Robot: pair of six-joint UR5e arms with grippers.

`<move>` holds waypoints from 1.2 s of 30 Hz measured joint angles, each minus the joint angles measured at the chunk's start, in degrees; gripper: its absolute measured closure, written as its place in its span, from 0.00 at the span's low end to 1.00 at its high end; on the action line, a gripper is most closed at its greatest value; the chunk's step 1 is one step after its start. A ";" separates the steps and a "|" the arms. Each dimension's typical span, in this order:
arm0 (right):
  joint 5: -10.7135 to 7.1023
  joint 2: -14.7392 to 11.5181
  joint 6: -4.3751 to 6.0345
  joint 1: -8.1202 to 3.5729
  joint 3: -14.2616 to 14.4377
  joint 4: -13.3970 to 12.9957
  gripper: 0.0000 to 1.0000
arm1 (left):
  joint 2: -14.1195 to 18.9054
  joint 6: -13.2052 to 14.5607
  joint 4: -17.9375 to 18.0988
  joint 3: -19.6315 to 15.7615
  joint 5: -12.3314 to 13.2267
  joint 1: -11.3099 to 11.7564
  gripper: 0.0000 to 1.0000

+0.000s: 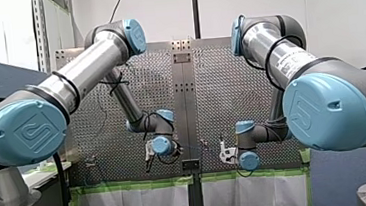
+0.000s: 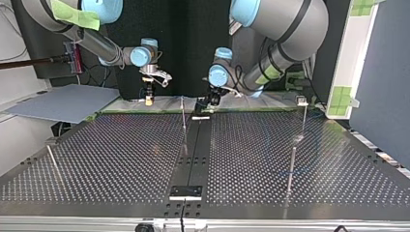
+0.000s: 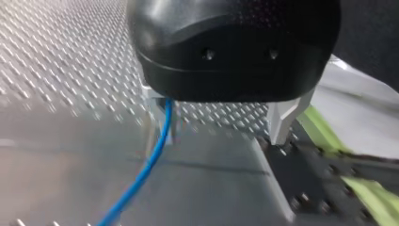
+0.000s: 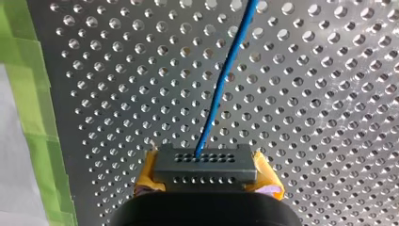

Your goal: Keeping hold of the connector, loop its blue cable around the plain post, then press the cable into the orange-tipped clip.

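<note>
We hold the connector in our right hand. Its yellow pads are clamped on the block's two short ends, so the dark block's long axis lies across the hand from pad to pad. Its holed face points ahead, away from the hand. The blue cable leaves that face near the middle and runs straight on over the perforated bench.

In the top view this hand hangs to the left of the dark centre strip, at the strip's end on our side of the bench. Our left hand sits just right of that same end of the strip. Its metal fingers stand well apart, gripping nothing. In the left wrist view the cable comes down inside the gap, close against one finger, and trails away below the hand. We cannot tell whether it touches that finger.

Farther out, a thin upright post stands just left of the strip. A post with a small block on top stands well to the strip's right. Beyond these, another upright post rises right of the strip and a leaning rod stands far to its left.
</note>
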 joint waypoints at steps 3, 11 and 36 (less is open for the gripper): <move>0.09 0.00 -0.14 0.13 0.01 0.44 1.00 | 1.56 -0.68 1.60 -1.61 0.51 -0.87 0.05; 0.13 0.01 -0.55 0.84 0.07 1.65 1.00 | 5.37 -4.09 4.95 -5.45 1.57 -3.30 0.05; -0.30 0.07 -2.25 4.15 0.56 2.63 1.00 | 17.31 -5.76 1.64 -18.02 -1.55 -8.51 0.05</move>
